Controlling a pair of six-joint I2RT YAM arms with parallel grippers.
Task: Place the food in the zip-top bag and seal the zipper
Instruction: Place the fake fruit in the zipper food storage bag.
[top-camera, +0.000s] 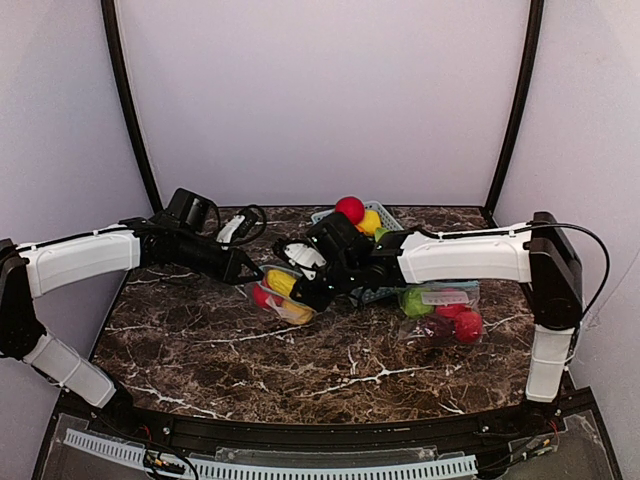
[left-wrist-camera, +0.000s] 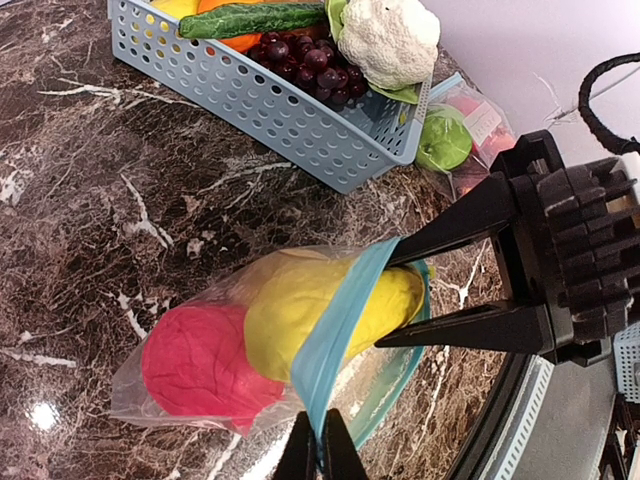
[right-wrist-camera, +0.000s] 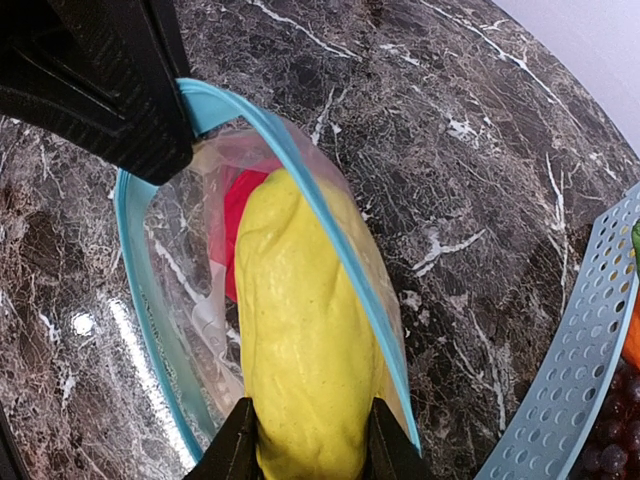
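The left claw (left-wrist-camera: 320, 455) is pinched shut on the blue zipper edge of the bag (left-wrist-camera: 338, 325), lifting its mouth; that pinch wants to be steady. The right claw (right-wrist-camera: 312, 425), narrowed around the yellow fruit (right-wrist-camera: 300, 300), has it partway through the mouth. Best push deeper toward the red fruit (left-wrist-camera: 200, 365), then release clear of the rim. The basket (left-wrist-camera: 280, 110) sits beyond.
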